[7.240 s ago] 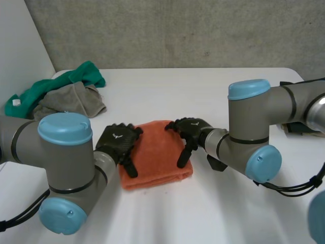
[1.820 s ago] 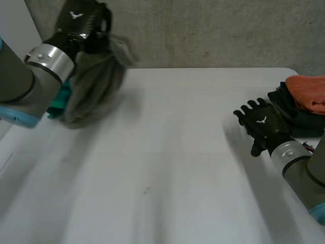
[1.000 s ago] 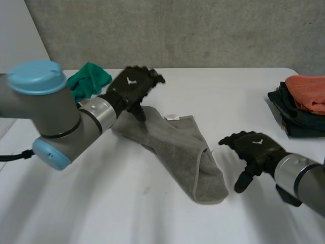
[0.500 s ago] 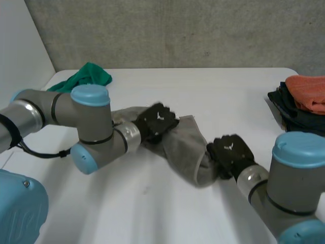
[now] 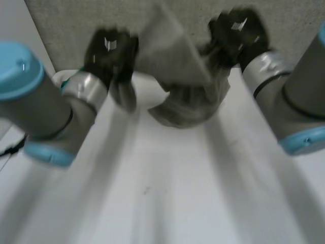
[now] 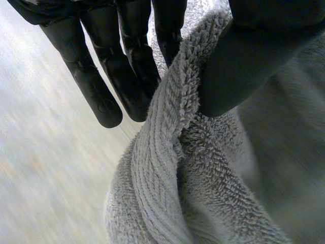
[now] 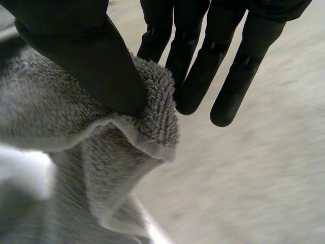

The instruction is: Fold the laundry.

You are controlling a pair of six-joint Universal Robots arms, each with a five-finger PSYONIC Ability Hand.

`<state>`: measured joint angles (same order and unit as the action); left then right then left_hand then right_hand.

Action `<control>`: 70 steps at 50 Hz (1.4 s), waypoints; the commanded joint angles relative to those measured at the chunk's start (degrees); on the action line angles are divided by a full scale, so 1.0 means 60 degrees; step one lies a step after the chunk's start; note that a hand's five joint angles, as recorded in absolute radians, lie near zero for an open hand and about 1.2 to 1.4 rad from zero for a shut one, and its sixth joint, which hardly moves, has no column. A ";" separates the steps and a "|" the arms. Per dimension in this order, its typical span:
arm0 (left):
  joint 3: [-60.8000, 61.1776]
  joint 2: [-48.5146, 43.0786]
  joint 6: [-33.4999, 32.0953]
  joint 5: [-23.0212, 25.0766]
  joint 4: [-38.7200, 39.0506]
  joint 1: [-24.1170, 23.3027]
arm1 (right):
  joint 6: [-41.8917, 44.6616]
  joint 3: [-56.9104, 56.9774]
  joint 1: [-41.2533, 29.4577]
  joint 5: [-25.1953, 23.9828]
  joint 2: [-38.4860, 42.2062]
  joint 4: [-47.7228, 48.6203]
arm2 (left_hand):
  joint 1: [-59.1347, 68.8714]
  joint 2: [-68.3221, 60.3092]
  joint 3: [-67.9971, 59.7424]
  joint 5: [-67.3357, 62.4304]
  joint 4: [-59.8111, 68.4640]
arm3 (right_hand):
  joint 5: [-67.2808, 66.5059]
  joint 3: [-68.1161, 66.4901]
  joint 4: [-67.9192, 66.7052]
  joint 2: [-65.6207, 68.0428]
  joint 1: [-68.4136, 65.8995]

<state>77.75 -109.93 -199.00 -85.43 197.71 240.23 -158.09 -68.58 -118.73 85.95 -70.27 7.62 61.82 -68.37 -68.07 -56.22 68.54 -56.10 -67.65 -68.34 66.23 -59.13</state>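
Above the counter [image 5: 167, 198]: grey towel [image 5: 187, 99].
Left hand [image 5: 109, 50]: thumb pins its edge against fingers [image 6: 129, 71].
Right hand [image 5: 236, 29]: thumb pins its edge likewise.

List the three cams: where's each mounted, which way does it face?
Head view: between and behind the arms, looking down at the white table; both arms show, left hand and right hand holding the grey towel up.
Left wrist view: on the left wrist, looking along the palm; its thumb and fingers pinch a towel edge.
Right wrist view: on the right wrist, looking along its palm; thumb and fingers pinch the towel's edge.
Shared: the towel is in all three.
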 commanded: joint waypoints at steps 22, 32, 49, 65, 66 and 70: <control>0.3786 0.2869 -0.0130 0.0425 -0.1414 -0.0311 | -0.0370 -0.2967 -0.0460 -0.0628 0.0319 -0.1899 | -0.6050 0.7141 0.7091 0.6782 -0.7169 | 0.9349 0.9608 0.9724 -0.9371 0.8188; 0.1662 -0.0616 -0.0699 0.1656 -0.1998 -0.0897 | -0.0123 -0.4007 0.1473 -0.0774 -0.0724 -0.1972 | -0.5658 0.6749 0.6699 0.6390 -0.6778 | 0.9349 0.9608 0.9724 -0.9371 0.8188; 0.0283 -0.3095 -0.2737 0.1700 -0.2410 -0.1366 | 0.0962 -0.5591 0.2883 -0.1726 -0.0739 -0.1636 | -0.2854 0.3945 0.3895 0.3586 -0.3973 | 0.9349 0.9608 0.9724 -0.9371 0.8188; 0.0283 -0.1618 -0.2752 0.0924 -0.2425 -0.1366 | 0.1181 -0.4802 0.2854 -0.2150 -0.0769 -0.1548 | 0.3030 -0.1938 -0.1989 -0.2297 0.1910 | 0.9349 0.9608 0.9724 -0.9371 0.8188; 0.0341 -0.1151 -0.2752 0.0837 -0.2439 -0.1381 | 0.1269 -0.4698 0.2854 -0.2267 -0.0769 -0.1548 | 0.3030 -0.1938 -0.1989 -0.2297 0.1910 | 0.9349 0.9608 0.9724 -0.9371 0.8188; 0.0678 -0.0021 -0.2737 0.0821 -0.2732 -0.1410 | 0.2074 -0.4127 0.2810 -0.2956 -0.0667 -0.1591 | 0.3030 -0.1938 -0.1989 -0.2297 0.1910 | 0.9349 0.9608 0.9724 -0.9371 0.8188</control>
<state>79.50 -119.92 -215.52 -79.50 183.02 231.91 -150.74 -97.70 -101.47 73.03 -74.84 -1.65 63.10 -68.09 -68.02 -54.97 68.50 -2.31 -11.61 -11.62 12.18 -12.74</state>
